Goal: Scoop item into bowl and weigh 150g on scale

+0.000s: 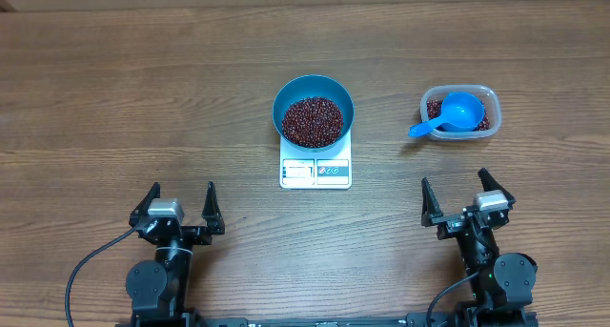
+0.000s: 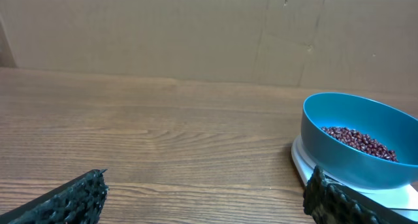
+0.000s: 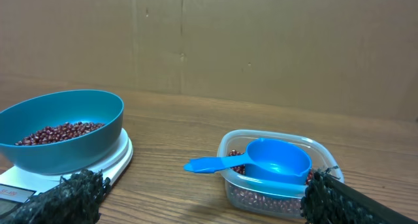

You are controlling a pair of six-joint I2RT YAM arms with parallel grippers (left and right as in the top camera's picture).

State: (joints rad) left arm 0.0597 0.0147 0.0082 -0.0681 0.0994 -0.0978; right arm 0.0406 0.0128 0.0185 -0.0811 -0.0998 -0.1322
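Note:
The light blue bowl (image 1: 314,91) stands on the white scale (image 1: 315,172) at the table's middle, holding a heap of dark red-brown beans (image 1: 312,120). The left wrist view shows the bowl (image 2: 356,159) at its right edge; in the right wrist view the bowl (image 3: 62,145) is at the left on the scale (image 3: 114,160). More beans (image 1: 487,123) lie in a clear tub (image 1: 459,93) at the right, with a blue scoop (image 1: 450,114) resting in it. My left gripper (image 1: 183,205) and right gripper (image 1: 459,195) both stand open and empty near the front edge, well short of these things.
A brown cardboard wall (image 2: 196,34) closes off the far side of the wooden table (image 1: 143,108). The scoop's handle (image 3: 209,164) sticks out over the tub's left rim toward the scale.

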